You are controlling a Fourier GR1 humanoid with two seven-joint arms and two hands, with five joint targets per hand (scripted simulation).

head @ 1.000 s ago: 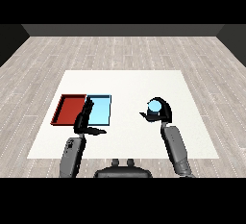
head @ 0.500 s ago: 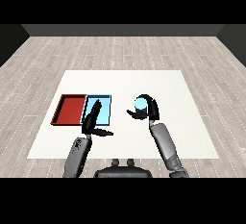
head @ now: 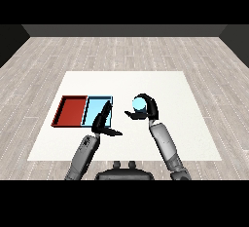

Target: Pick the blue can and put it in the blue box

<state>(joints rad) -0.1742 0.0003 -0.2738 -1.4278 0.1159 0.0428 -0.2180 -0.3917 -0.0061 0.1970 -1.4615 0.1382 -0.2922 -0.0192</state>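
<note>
The blue can (head: 139, 105) is held above the table, right of centre, with my right hand (head: 148, 110) curled round it. The light blue tray (head: 94, 111) lies left of the can, beside the red tray (head: 70, 110). My left hand (head: 101, 124) hovers with straight fingers over the blue tray's near right corner, holding nothing.
The white table (head: 189, 123) stretches out to the right of my right arm. Around it is a grey wooden floor (head: 124, 50).
My right hand has carried the blue can leftward, closer to the blue tray. The left hand has stayed near the tray's near edge.
</note>
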